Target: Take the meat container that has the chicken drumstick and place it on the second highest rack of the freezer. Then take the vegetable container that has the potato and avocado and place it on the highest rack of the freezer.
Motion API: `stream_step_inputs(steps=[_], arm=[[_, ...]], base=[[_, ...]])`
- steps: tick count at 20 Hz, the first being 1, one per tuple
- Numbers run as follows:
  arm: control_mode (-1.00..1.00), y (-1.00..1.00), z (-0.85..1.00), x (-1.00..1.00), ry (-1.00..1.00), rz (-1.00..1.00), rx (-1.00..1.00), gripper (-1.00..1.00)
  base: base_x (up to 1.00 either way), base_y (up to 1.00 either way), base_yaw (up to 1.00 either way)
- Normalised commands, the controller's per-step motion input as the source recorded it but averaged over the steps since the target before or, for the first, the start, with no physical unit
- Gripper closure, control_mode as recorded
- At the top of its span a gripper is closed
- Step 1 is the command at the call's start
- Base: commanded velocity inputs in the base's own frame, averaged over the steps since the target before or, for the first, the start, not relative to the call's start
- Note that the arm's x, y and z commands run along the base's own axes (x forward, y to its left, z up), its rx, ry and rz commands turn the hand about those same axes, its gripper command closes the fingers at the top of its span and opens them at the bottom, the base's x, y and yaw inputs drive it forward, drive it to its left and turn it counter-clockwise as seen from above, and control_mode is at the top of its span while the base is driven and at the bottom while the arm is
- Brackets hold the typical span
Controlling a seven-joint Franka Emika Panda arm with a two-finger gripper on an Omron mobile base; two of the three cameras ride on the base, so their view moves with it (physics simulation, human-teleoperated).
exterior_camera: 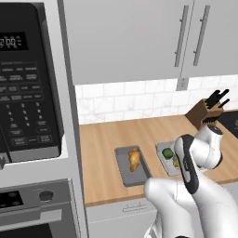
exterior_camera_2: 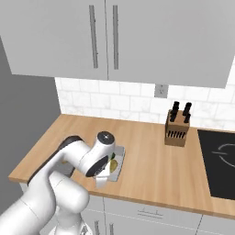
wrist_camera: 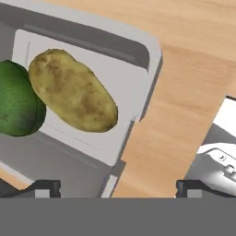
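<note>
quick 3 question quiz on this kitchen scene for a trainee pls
1. True or false: the chicken drumstick lies in the same container as the potato.
2. What touches the potato in the hand view? A) avocado B) knife block C) the drumstick
3. Is the gripper open or shut?

Key: 1 false, the drumstick has its own grey tray. 2 A. 3 open, one fingertip over the vegetable container, the other over bare counter.
</note>
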Motion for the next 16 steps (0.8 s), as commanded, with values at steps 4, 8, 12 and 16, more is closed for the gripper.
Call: stream_step_inputs(steps=[4,8,12,16], arm=[[-1.00,-0.02,-0.32,0.31,0.05,0.00,0.03,-1.00],[-1.00,0.00,-0.52,0.12,0.03,0.00,0.01,-1.00],[-1.00,0.13,-0.58,0.00,0.00,0.00,0.00,-1.00],[-1.00,0.32,-0.51,0.18,0.00,-0.02,-0.02,-1.00]], base=[[0.00,0.00,0.00],[0.00,0.00,0.00],[0.00,0.00,0.00],[0.00,0.00,0.00]])
